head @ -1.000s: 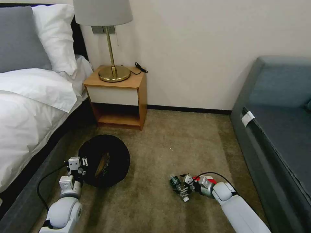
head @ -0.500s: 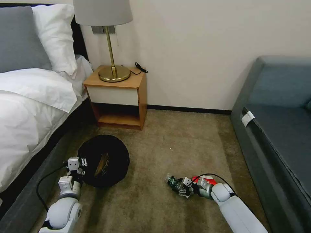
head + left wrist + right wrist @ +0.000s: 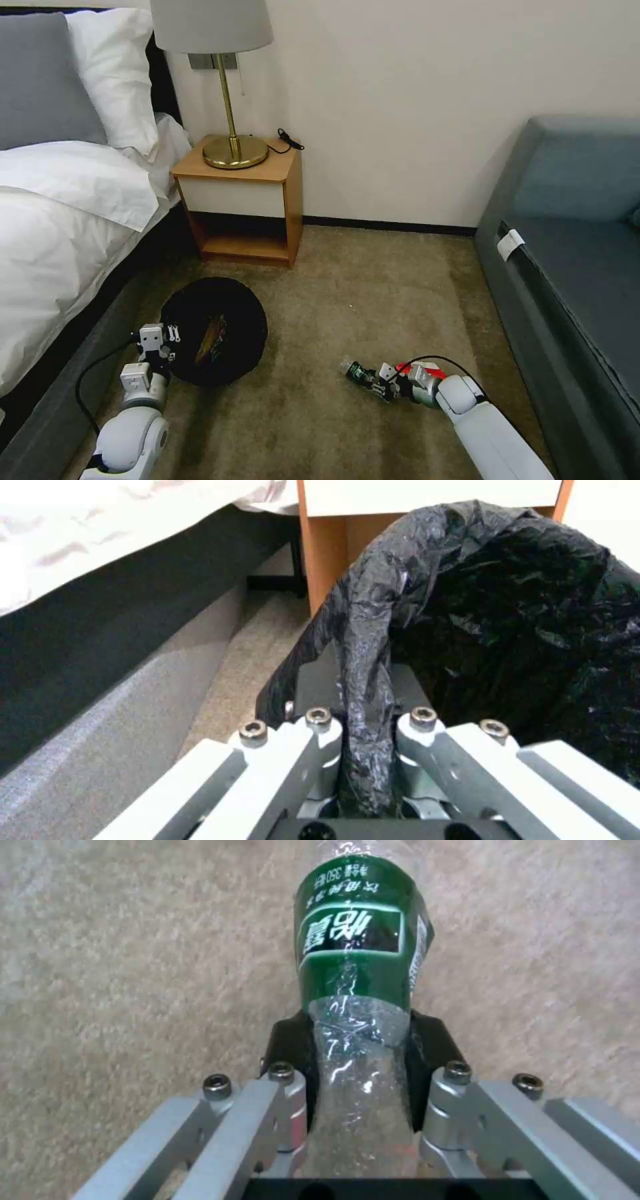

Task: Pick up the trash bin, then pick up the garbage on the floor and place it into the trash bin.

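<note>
My right gripper [image 3: 381, 389] is low over the carpet [image 3: 373, 300], clamped on a small clear bottle with a green label [image 3: 360, 373]. In the right wrist view my black pads [image 3: 291, 1040] squeeze the bottle [image 3: 357, 990] on its clear part just below the label, and the rest of it sticks out ahead of my right gripper [image 3: 358, 1060] over the carpet [image 3: 133, 965]. Just behind my right wrist a red snack packet [image 3: 427, 368] lies on the carpet.

My left gripper [image 3: 167, 340] is on the other side, clenched on the left rim of the trash bin [image 3: 215, 331]. The left wrist view shows my left gripper [image 3: 365, 730] pinching a fold of the crinkled black bag [image 3: 373, 645] that lines the trash bin [image 3: 533, 630]. From the head view I look down into the bin's open mouth, where a brownish piece of litter [image 3: 210, 337] lies against the black liner. The bin is next to the bed [image 3: 60, 220], which runs along my left.

Farther off, a wooden nightstand [image 3: 243, 200] stands against the wall with a brass lamp [image 3: 230, 100] on it. A grey-blue sofa [image 3: 580, 267] stands along my right side, well apart from the bin.
</note>
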You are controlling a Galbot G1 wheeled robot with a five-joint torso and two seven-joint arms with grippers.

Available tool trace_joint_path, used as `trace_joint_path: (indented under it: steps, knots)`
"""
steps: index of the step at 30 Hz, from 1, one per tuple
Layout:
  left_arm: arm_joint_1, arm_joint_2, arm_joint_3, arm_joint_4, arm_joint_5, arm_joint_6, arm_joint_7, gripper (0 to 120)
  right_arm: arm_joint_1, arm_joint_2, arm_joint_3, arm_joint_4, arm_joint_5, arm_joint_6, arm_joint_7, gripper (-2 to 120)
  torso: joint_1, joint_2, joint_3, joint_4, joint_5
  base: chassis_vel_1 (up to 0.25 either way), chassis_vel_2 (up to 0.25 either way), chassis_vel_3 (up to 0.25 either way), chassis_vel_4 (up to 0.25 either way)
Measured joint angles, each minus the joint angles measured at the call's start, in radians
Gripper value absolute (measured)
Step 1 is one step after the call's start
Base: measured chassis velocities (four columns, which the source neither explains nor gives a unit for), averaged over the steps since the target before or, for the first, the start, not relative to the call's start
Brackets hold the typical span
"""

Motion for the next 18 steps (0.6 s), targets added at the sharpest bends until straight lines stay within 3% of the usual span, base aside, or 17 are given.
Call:
trace_joint_path:
  steps: [13, 18]
  knots:
    - [-0.003, -0.001, 0.022, -0.006, -0.004, -0.004, 0.002, 4, -0.008, 0.004, 0.067, 0.052, 0.06, 0.008, 0.002, 20, 0.0, 0.0, 0.0, -0.0001, 0.0, 0.0, 0.0, 0.0, 0.0]
    - [0.0, -0.01, 0.026, -0.023, 0.003, -0.009, 0.003, 4, 0.005, 0.008, 0.074, 0.065, 0.173, 0.065, 0.065, 20, 0.0, 0.0, 0.0, -0.0001, -0.0001, 0.0, 0.0, 0.0, 0.0]
